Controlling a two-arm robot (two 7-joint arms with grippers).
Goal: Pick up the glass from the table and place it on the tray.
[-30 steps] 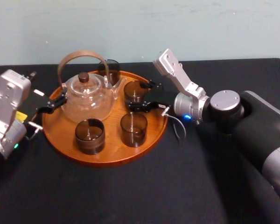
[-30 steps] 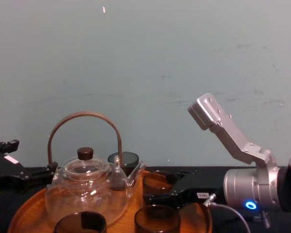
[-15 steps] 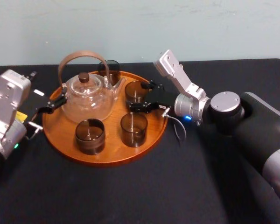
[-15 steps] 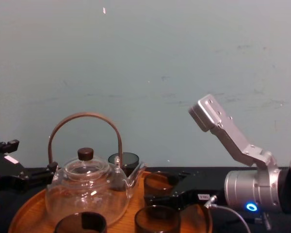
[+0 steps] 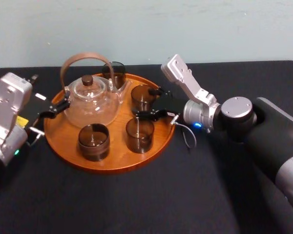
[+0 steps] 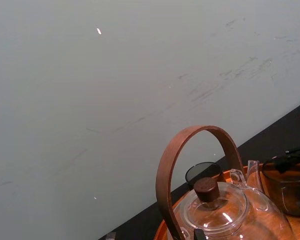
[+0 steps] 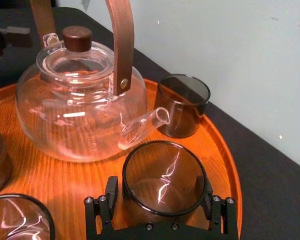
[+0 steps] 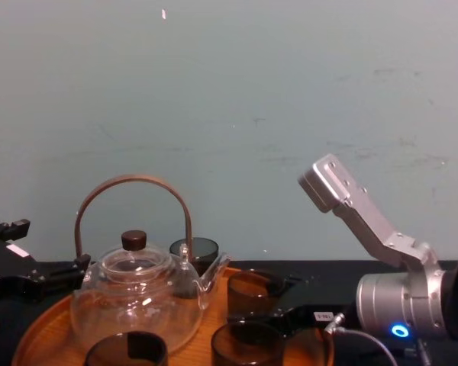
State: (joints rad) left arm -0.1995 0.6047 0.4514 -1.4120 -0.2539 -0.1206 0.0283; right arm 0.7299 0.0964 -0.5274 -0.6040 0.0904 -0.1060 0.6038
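Glass (image 7: 164,182): is standing upright on the tray (image 5: 107,168), in its far right part and off the table (image 5: 136,204), just beside the teapot (image 5: 90,105).

Right gripper (image 5: 144,102): is straddling the glass low down, jaws standing one on each side. A sliver of tray is showing between one pad (image 7: 110,195) and the glass wall, so it looks released rather than clamping.

Left gripper (image 5: 52,109): is waiting at the tray's left edge next to the teapot; it is wide open.

Stage: placing is looking finished; getting clear is what is remaining.

Snag risk: if the right gripper is pulling back off-line, a pad could be catching the wall and dragging or tipping the glass.

Neighbour risk: the neighbouring glass (image 5: 139,135) is sitting just beside the nearer finger, so any sideways swing would be knocking it.

Spout risk: the spout (image 7: 140,127) is pointing at the glass from close by; a forward nudge would be driving glass against glass.

Cable risk: the loose cable (image 5: 188,136) is hanging near the tray rim and could be hooking it on the way out.
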